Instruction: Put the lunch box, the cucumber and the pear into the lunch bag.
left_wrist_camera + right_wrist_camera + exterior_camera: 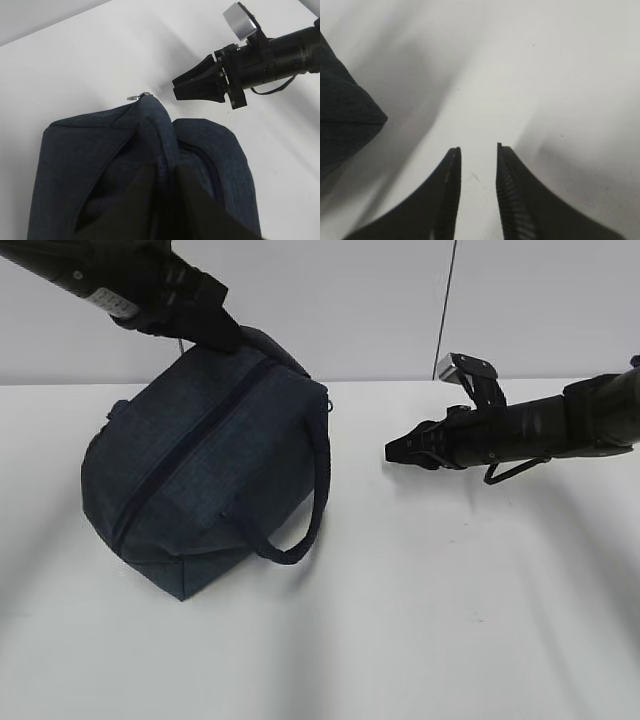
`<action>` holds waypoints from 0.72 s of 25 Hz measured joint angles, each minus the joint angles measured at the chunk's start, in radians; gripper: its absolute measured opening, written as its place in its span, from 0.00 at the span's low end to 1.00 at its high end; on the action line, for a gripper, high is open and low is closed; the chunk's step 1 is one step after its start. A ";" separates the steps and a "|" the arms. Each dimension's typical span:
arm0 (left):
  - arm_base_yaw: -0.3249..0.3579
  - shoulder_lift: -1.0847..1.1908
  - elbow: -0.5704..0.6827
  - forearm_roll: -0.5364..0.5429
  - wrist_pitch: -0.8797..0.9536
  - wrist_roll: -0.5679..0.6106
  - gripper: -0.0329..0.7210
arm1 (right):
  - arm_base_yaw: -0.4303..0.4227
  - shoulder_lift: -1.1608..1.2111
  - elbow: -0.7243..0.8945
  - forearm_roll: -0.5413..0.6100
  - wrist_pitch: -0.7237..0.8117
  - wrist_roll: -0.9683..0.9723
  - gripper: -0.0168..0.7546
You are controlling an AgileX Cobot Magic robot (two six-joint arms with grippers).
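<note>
Navy lunch bag (205, 475) zipped shut on the white counter (450, 620), one hand gripping it and the other free.

The left hand (222, 338) is clamped on the bag's far top corner, its fingers pinched tight on a fold of the fabric, so the bag sits tilted. The bag's dark zipper runs along its top, the metal ring pull (134, 97) shows at its end, and the loop handle (312, 490) hangs over the bag's right side. To the right of the bag and clear of it, the right hand (392, 452) hovers above the counter, fingers (449, 200) parted a little and holding nothing.
</note>
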 joint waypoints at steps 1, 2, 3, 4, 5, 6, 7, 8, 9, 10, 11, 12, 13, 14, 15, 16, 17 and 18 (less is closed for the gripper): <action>0.001 0.000 0.000 0.000 -0.003 0.000 0.09 | 0.000 0.000 0.000 0.002 0.000 0.000 0.32; 0.002 0.000 0.000 0.000 -0.005 0.000 0.09 | 0.000 0.000 0.000 0.005 0.000 0.001 0.34; 0.002 0.000 0.000 0.000 -0.005 0.000 0.09 | 0.000 0.000 0.000 0.007 0.004 0.001 0.36; 0.002 0.000 0.000 0.000 -0.005 0.000 0.08 | 0.000 0.000 0.000 0.008 0.006 0.001 0.36; 0.002 0.001 0.000 -0.001 -0.005 0.000 0.08 | 0.000 0.000 0.000 0.008 0.010 0.001 0.36; 0.002 0.004 0.000 -0.004 -0.002 0.000 0.08 | 0.000 0.000 0.000 0.013 0.022 0.001 0.37; 0.002 0.011 -0.001 -0.011 0.000 0.000 0.08 | 0.000 0.000 0.000 0.018 0.024 0.001 0.37; 0.002 0.021 -0.003 -0.023 0.001 0.000 0.08 | 0.000 -0.002 0.000 0.020 0.026 0.001 0.37; 0.002 0.031 -0.004 -0.035 0.001 0.000 0.08 | 0.000 -0.007 0.000 0.020 0.033 0.001 0.37; 0.002 0.043 -0.004 -0.043 0.000 0.000 0.08 | 0.000 -0.014 0.000 0.020 0.035 0.001 0.37; 0.002 0.053 -0.004 -0.051 -0.003 0.000 0.08 | 0.000 -0.021 0.000 0.023 0.037 0.001 0.37; 0.002 0.062 -0.005 -0.057 -0.010 0.000 0.08 | 0.000 -0.029 0.000 0.023 0.039 0.001 0.37; 0.002 0.069 -0.008 -0.059 -0.017 0.000 0.08 | 0.000 -0.036 0.000 0.023 0.041 0.001 0.37; 0.002 0.075 -0.011 -0.062 -0.023 0.000 0.08 | 0.000 -0.040 0.000 0.023 0.041 0.001 0.37; 0.002 0.083 -0.013 -0.064 -0.030 0.000 0.08 | 0.000 -0.047 0.000 0.023 0.044 0.001 0.37; 0.002 0.090 -0.013 -0.067 -0.040 0.000 0.08 | 0.000 -0.053 0.000 0.023 0.049 0.001 0.37; 0.002 0.100 -0.013 -0.071 -0.047 0.000 0.08 | 0.000 -0.059 0.000 0.023 0.058 0.001 0.37; 0.002 0.112 -0.014 -0.076 -0.055 0.000 0.08 | 0.000 -0.066 0.000 0.023 0.072 0.001 0.37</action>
